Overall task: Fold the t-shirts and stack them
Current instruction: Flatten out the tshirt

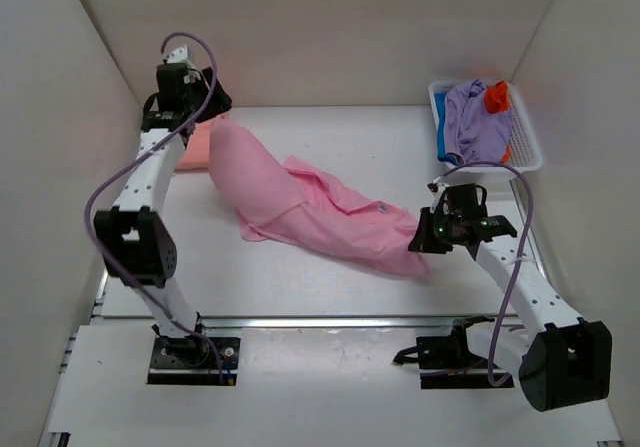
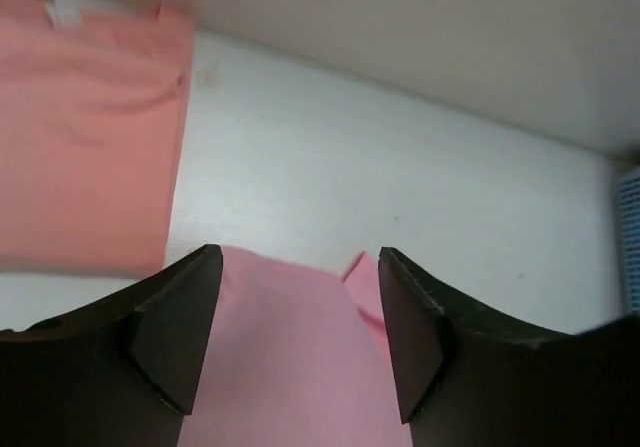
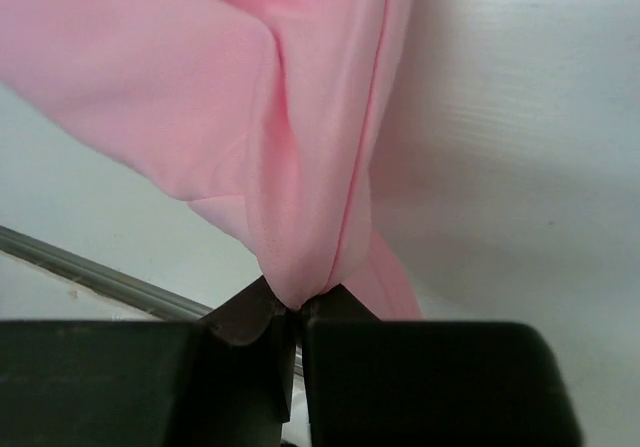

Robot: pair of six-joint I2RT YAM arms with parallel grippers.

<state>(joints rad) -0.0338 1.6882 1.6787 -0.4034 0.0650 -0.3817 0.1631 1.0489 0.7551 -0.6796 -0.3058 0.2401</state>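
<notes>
Right wrist, my right gripper [image 3: 288, 312] pinched the light pink t-shirt [image 3: 200, 87], my left gripper [image 2: 300, 272] gaped above it, far left.

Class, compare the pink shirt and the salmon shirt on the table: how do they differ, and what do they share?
The pink shirt is crumpled, sprawling across the middle of the table; the salmon shirt lies flat and neat at the far left. The right gripper pinches the pink shirt; no gripper holds the salmon shirt. Both are plain cloth.
</notes>
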